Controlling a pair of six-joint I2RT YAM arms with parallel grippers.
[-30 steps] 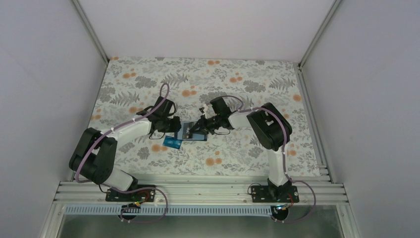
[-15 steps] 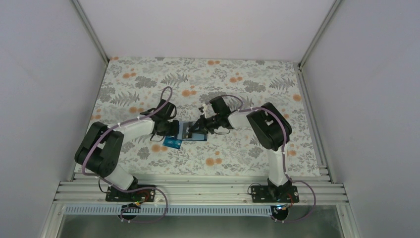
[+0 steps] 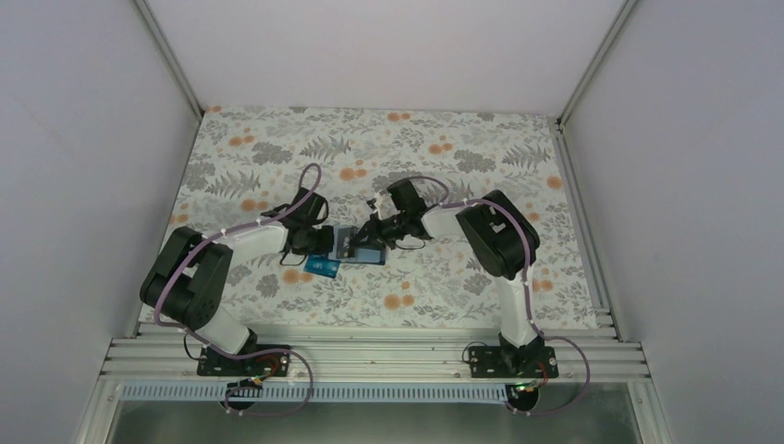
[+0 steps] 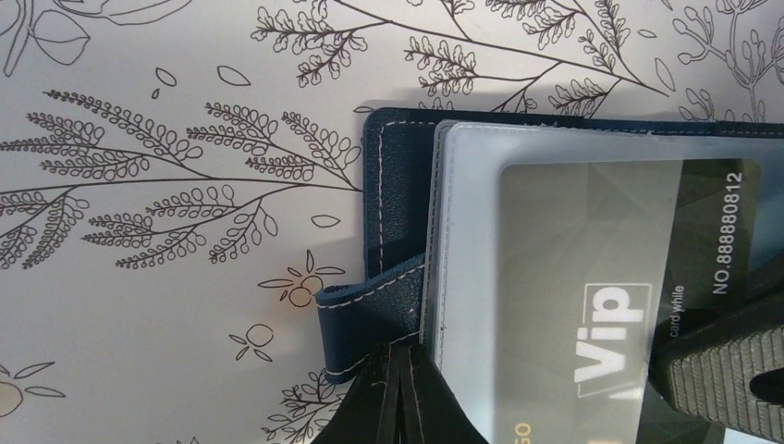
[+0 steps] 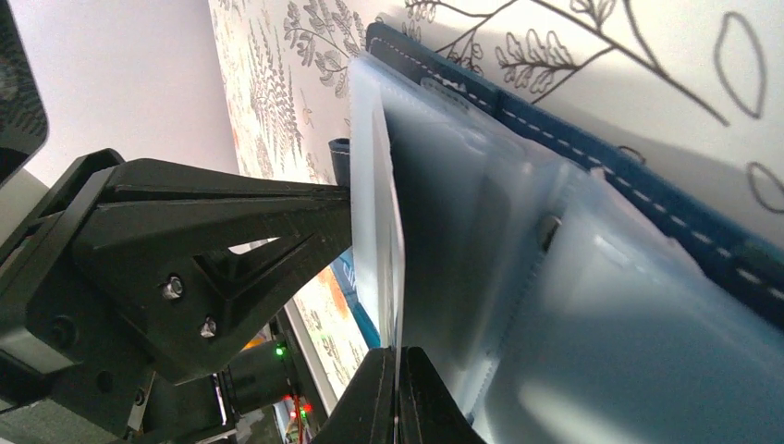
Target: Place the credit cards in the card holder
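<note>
Nearest the arm bases, a teal card (image 3: pixel 321 267) lies flat on the floral tabletop (image 3: pixel 277 157), just beside the open card holder (image 3: pixel 361 248). The left pincer (image 4: pixel 396 375) is pressed together on the holder's navy flap. The right pincer (image 5: pixel 399 375) pinches a clear sleeve's edge. A black VIP card (image 4: pixel 592 277) sits inside a sleeve. Beyond, pale walls (image 3: pixel 388 46) enclose the tabletop.

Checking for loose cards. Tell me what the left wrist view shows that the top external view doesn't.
Only the left wrist view: the black card behind a clear sleeve, its Vip print and number readable, and the left gripper pinching a strap of the card holder. Only the top external view: the teal-blue card lying on the tablecloth near the holder, and both arms whole. Both: the navy holder on the floral tablecloth.
</note>
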